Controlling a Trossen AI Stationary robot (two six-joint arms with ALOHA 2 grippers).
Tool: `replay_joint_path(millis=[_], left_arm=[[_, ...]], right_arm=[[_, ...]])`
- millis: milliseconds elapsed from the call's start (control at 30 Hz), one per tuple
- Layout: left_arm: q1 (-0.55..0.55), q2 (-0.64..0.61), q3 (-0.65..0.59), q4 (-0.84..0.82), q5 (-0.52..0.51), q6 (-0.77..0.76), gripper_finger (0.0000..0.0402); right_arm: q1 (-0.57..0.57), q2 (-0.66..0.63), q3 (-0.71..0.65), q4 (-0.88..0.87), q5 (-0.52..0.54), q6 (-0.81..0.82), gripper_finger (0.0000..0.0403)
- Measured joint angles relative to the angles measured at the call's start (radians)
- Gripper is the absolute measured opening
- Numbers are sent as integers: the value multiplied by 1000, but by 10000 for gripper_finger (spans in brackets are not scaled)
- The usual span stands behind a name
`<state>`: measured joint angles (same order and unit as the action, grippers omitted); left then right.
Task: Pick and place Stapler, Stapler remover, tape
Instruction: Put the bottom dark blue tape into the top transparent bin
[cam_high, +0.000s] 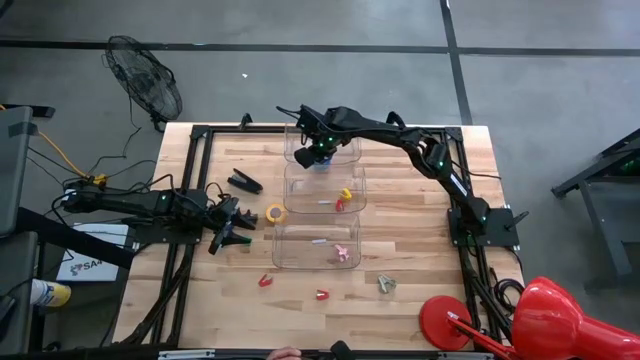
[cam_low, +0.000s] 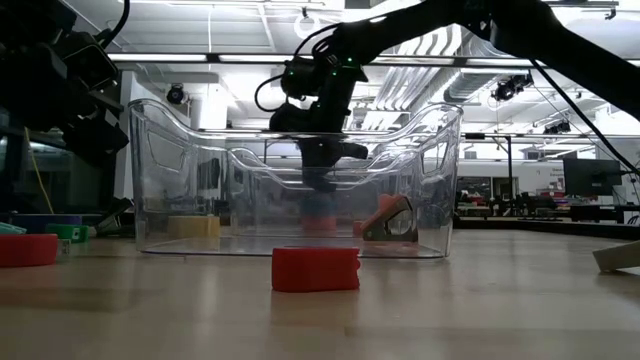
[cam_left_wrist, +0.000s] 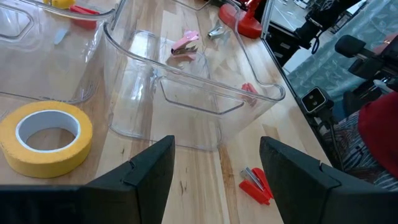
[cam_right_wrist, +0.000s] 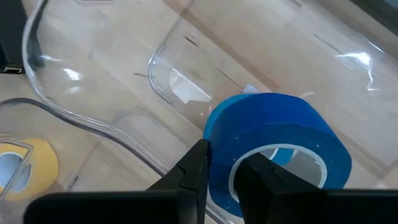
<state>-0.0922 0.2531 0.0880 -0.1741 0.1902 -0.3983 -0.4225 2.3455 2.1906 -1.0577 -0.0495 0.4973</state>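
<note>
My right gripper (cam_high: 318, 152) is over the far clear bin (cam_high: 345, 150) and is shut on a blue tape roll (cam_right_wrist: 273, 137). My left gripper (cam_high: 232, 230) hangs open above the table's left side, next to a yellow tape roll (cam_high: 275, 213) that lies flat on the wood (cam_left_wrist: 46, 134). A black stapler (cam_high: 245, 181) lies farther back on the left. Two red staple removers (cam_high: 265, 281) (cam_high: 322, 294) and a metal one (cam_high: 386, 284) lie near the table's near edge. No pink tape roll shows, but a second blue one does. My right gripper holds the blue tape roll by its wall (cam_right_wrist: 217, 155). One finger (cam_right_wrist: 261, 174) is inside the ring's hole and the other finger (cam_right_wrist: 196, 168) is outside. The fingers come from above, and the roll sits tilted over the inside of the far bin.
Three clear bins stand in a row down the table's middle; the middle bin (cam_high: 300, 190) holds yellow and red pieces, the near bin (cam_high: 290, 250) a pink piece (cam_left_wrist: 185, 43). A red lamp (cam_high: 540, 320) stands at the near right corner, and a fan (cam_high: 145, 80) beyond the far left corner.
</note>
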Motion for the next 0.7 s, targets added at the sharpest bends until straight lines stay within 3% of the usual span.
replay_joint_path(millis=[700], left_arm=[[0,0,0,0,0,0,231]], right_arm=[[0,-2,0,-23,-13,-4,144]])
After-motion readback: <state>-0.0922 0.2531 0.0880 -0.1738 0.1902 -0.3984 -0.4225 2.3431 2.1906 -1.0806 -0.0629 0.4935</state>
